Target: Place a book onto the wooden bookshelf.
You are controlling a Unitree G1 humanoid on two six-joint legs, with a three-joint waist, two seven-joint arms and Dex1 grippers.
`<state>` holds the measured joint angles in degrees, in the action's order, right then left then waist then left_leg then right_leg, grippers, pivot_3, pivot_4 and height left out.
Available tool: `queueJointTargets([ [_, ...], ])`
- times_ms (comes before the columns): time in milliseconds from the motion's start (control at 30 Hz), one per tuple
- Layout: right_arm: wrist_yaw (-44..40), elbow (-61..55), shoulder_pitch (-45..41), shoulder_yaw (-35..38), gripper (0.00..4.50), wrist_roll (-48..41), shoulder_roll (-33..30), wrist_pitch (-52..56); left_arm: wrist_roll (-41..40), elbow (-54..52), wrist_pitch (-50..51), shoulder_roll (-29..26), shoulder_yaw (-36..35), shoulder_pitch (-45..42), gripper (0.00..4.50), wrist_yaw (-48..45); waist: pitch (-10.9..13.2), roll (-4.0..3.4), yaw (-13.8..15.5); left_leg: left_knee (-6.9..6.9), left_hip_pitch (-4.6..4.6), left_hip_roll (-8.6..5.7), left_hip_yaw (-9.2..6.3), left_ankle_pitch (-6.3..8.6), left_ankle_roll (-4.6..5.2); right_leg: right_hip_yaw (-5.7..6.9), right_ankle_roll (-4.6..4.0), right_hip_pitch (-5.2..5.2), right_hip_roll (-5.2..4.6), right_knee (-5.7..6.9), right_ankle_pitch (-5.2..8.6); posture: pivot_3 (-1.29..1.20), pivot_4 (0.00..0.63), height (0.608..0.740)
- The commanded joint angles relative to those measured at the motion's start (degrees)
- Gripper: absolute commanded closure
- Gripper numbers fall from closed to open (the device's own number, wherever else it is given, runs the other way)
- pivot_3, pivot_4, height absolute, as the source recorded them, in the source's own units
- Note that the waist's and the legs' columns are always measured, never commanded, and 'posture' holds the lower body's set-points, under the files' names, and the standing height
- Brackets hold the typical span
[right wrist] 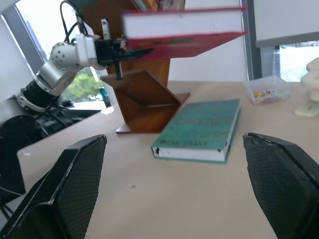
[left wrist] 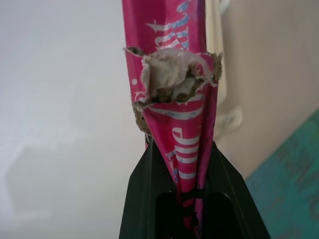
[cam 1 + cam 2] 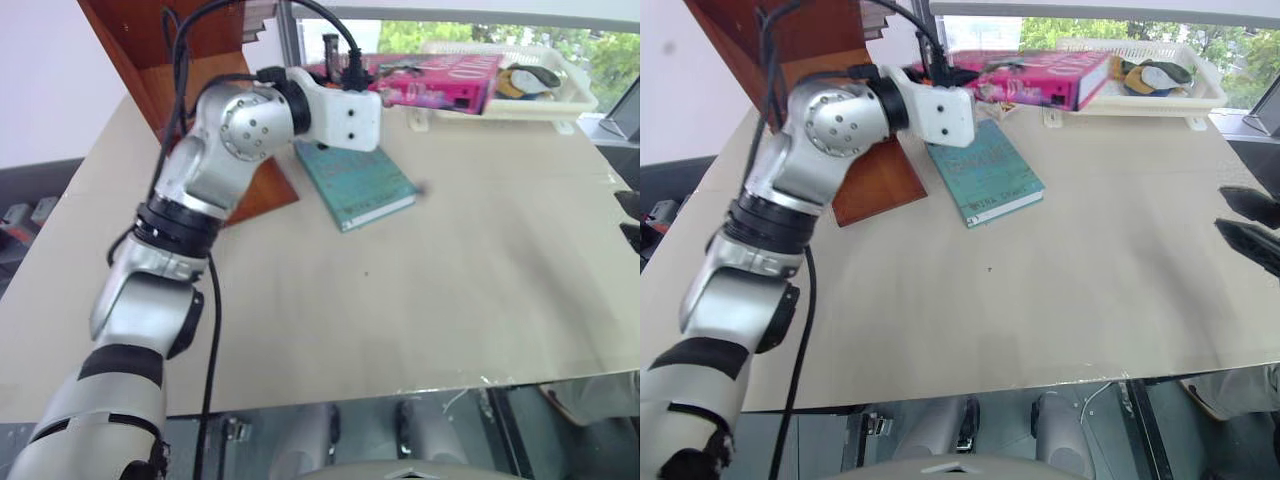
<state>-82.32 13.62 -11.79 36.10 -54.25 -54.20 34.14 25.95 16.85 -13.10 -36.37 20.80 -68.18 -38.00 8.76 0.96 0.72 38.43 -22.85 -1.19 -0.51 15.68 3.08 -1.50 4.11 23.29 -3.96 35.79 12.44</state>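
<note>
The book (image 3: 440, 80), thick with a magenta-pink cover and white page edges, hangs level in the air beside the wooden bookshelf (image 3: 170, 40). My left gripper (image 2: 182, 149) is shut on the book's pink cover, whose torn edge (image 2: 172, 74) shows just past the fingers. From the right wrist view, the book (image 1: 184, 30) floats above the table with the left gripper (image 1: 122, 54) pinching one end of it, in front of the bookshelf (image 1: 144, 94). My right gripper (image 3: 1250, 230) stands open over the table's right edge, holding nothing.
A teal-green book (image 3: 985, 172) lies flat on the table beside the shelf's foot. A white plastic basket tray (image 3: 530, 105) with items sits at the far edge. A small clear box (image 1: 266, 89) stands beyond the teal book.
</note>
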Motion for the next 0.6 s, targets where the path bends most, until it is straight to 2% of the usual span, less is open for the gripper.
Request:
queueJointTargets([
  [33,-4.55,5.84,-5.60,-1.91,0.00,0.80,-1.76,-0.46,2.59,2.25,-2.18,-1.47,-0.67,-4.73,4.49,0.03,0.01,0.02,0.00,0.00,0.00,0.00,0.00,0.00,0.00,0.00,0.00,0.00,-0.01,0.00,0.00,0.00,0.150,0.740],
  [267,-10.07,17.37,-17.03,-7.36,0.00,5.00,-2.55,-3.12,6.60,9.61,-1.01,-6.06,0.23,-10.13,4.49,-6.92,0.10,-0.03,-0.08,-0.01,0.00,-0.02,0.04,0.00,0.00,0.01,0.07,0.02,0.01,0.04,0.04,0.00,0.150,0.740],
  [600,-10.18,19.67,-19.72,-11.17,0.00,1.20,-2.69,-2.64,9.98,10.64,3.83,-8.29,-0.24,-12.43,4.49,-10.62,0.18,-0.03,-0.10,0.03,-0.19,-0.05,0.05,0.02,0.03,0.01,0.12,0.09,-0.03,0.04,0.08,0.00,0.150,0.740],
])
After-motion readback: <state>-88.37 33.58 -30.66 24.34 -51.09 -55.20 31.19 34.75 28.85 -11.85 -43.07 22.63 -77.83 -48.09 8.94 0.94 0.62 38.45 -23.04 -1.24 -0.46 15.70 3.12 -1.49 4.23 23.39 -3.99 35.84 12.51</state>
